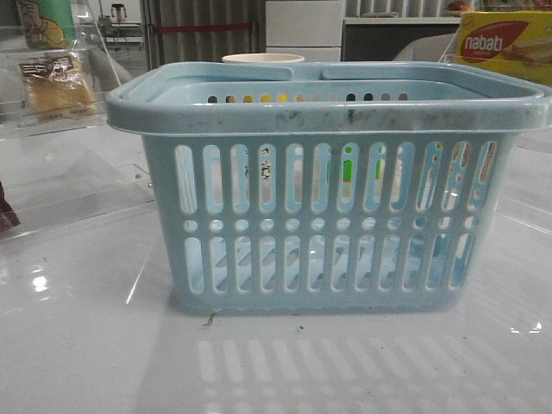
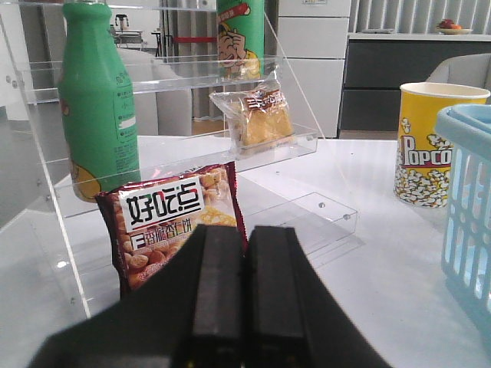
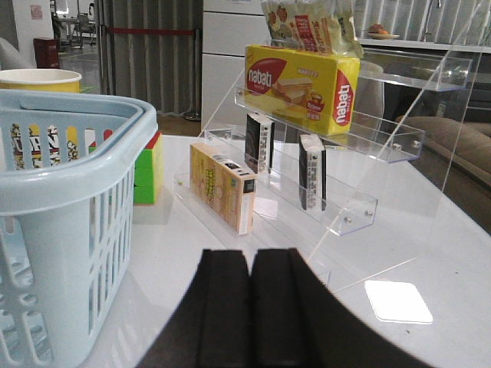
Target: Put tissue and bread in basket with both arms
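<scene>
The pale blue slotted basket [image 1: 328, 112] fills the middle of the front view, and nothing shows inside it through the slots. The bread [image 2: 257, 119], a clear packet of golden-brown pieces, lies on a clear acrylic shelf to the basket's left; the front view shows this bread [image 1: 56, 82] at the far left. Two black tissue packs with pale edges [image 3: 259, 142] [image 3: 311, 172] stand upright on the right-hand rack. My left gripper [image 2: 245, 238] is shut and empty, well short of the bread. My right gripper [image 3: 251, 261] is shut and empty, short of the rack. Neither gripper shows in the front view.
On the left shelf stand a green bottle [image 2: 96, 100] and a red snack bag [image 2: 173, 218]. A yellow popcorn cup [image 2: 426, 146] is behind the basket. The right rack holds a nabati box [image 3: 303, 84] and a tan box [image 3: 222, 188]; a green-and-red cube [image 3: 147, 169] sits beside it.
</scene>
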Controlling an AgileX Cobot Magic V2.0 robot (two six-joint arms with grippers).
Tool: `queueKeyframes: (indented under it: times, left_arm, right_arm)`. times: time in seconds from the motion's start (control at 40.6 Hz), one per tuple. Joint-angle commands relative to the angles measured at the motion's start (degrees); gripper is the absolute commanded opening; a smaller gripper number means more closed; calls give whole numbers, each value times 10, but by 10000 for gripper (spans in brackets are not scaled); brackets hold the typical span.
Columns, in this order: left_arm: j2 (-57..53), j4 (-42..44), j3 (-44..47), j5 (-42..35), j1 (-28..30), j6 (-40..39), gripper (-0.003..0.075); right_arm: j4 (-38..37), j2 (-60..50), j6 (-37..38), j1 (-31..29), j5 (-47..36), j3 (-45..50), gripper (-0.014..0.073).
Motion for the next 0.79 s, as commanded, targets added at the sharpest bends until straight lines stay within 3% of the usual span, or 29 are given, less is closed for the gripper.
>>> queueKeyframes:
  times: [0.0, 0.468, 0.591, 0.764]
  left_arm:
    - [-9, -2, -1, -50, -1, -3, 90]
    - [-9, -2, -1, -52, -1, -3, 90]
    - [-9, -2, -2, -99, -1, -3, 90]
    - [-9, -2, -55, -117, -1, -3, 90]
  right_arm:
    - [-3, -10, -1, -3, -55, 1, 56]
    - [-3, -10, -1, -3, -67, 0, 56]
    - [-3, -10, -1, -3, -68, -3, 56]
    - [-3, -9, -1, -2, -23, -71, 56]
